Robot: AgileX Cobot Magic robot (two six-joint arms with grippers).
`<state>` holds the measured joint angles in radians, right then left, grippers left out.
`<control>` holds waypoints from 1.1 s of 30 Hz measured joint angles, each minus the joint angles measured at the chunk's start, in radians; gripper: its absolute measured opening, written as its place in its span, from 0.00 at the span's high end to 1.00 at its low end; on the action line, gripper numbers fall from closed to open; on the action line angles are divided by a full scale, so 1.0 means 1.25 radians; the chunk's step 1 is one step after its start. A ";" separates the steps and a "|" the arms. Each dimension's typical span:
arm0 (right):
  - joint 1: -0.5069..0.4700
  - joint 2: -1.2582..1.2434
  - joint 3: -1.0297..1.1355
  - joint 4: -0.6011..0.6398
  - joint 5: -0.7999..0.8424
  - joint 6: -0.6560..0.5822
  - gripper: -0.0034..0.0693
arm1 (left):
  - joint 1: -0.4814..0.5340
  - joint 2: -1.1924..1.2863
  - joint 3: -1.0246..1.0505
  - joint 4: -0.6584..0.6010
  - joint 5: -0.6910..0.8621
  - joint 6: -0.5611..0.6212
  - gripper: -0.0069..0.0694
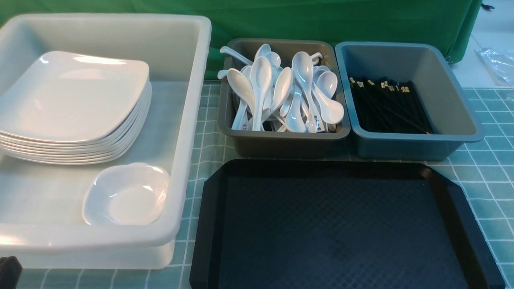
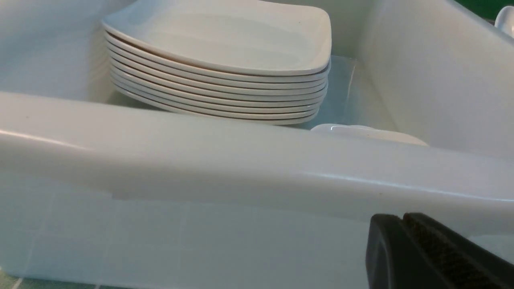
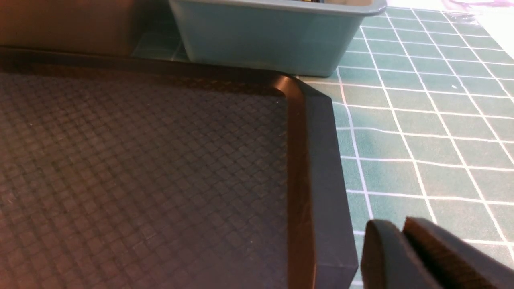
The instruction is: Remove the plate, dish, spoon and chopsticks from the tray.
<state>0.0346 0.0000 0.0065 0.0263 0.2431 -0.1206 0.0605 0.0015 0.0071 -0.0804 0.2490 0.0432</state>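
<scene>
On the near side of the counter, toward its right, sits the black tray point(image 1: 341, 224), nothing on its floor as far as the front view goes, with its near edge cut off. Left of it is the big translucent tub point(image 1: 190, 120), where the square plates point(image 1: 76, 96) are piled up, and the little white dish point(image 1: 126, 194) sits by the tub's near right corner, just beside the pile. Just past the tray's far edge there's a brown bin point(image 1: 285, 146) stuffed with white spoons point(image 1: 261, 80), and right next to it a blue-grey bin point(image 1: 409, 146) with the black chopsticks point(image 1: 387, 106) lying in it. Left gripper point(image 2: 402, 218) is closed, nothing in it, near the tub's near wall. Right gripper point(image 3: 395, 226) has its tips a little apart, partly open and empty too, by the tray's right edge.
</scene>
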 joint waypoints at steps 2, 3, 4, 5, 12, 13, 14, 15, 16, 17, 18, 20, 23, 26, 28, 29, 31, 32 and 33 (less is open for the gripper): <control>0.000 0.000 0.000 0.000 0.000 0.000 0.80 | 0.000 0.000 0.000 0.000 0.000 0.000 0.90; 0.000 0.000 0.000 0.000 0.000 0.000 0.80 | 0.000 0.000 0.000 0.000 0.000 0.000 0.90; 0.000 0.000 0.000 0.000 0.000 0.000 0.80 | 0.000 0.000 0.000 0.000 0.000 0.000 0.90; 0.000 0.000 0.000 0.000 0.000 0.000 0.80 | 0.000 0.000 0.000 0.000 0.000 0.000 0.90; 0.000 0.000 0.000 0.000 0.000 0.000 0.77 | 0.000 0.000 0.000 0.000 0.000 0.000 0.90; 0.000 0.000 0.000 0.000 0.000 0.000 0.77 | 0.000 0.000 0.000 0.000 0.000 0.000 0.90; 0.000 0.000 0.000 0.000 0.000 0.000 0.77 | 0.000 0.000 0.000 0.000 0.000 0.000 0.90; 0.000 0.000 0.000 0.000 0.000 0.000 0.76 | 0.000 0.000 0.000 0.000 0.000 0.000 0.90; 0.000 0.000 0.000 0.000 0.000 0.000 0.76 | 0.000 0.000 0.000 0.000 0.000 0.000 0.90; 0.000 0.000 0.000 0.000 0.000 0.000 0.76 | 0.000 0.000 0.000 0.000 0.000 0.000 0.90; 0.000 0.000 0.000 0.000 0.000 0.000 0.76 | 0.000 0.000 0.000 0.000 0.000 0.000 0.90; 0.000 0.000 0.000 0.000 0.000 0.000 0.76 | 0.000 0.000 0.000 0.000 0.000 0.000 0.90; 0.000 0.000 0.000 0.000 0.000 0.000 0.76 | 0.000 0.000 0.000 0.000 0.000 -0.001 0.90; 0.000 0.000 0.000 0.000 0.000 0.000 0.75 | 0.000 0.000 0.000 0.000 0.000 -0.002 0.90; 0.000 0.000 0.000 0.000 0.000 0.000 0.74 | 0.000 0.000 0.000 0.000 0.000 -0.002 0.90; 0.000 0.000 0.000 0.000 0.000 0.000 0.74 | 0.000 0.000 0.000 0.000 0.000 -0.002 0.90; 0.000 0.000 0.000 0.000 0.000 0.000 0.73 | 0.000 0.000 0.000 0.000 0.000 -0.002 0.90; 0.000 0.000 0.000 0.000 0.000 0.000 0.73 | 0.000 0.000 0.000 0.000 0.000 -0.002 0.90; 0.000 0.000 0.000 0.000 0.000 0.000 0.73 | 0.000 0.000 0.000 0.000 0.000 -0.002 0.90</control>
<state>0.0346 0.0000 0.0065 0.0263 0.2431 -0.1206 0.0605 0.0015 0.0071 -0.0804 0.2490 0.0411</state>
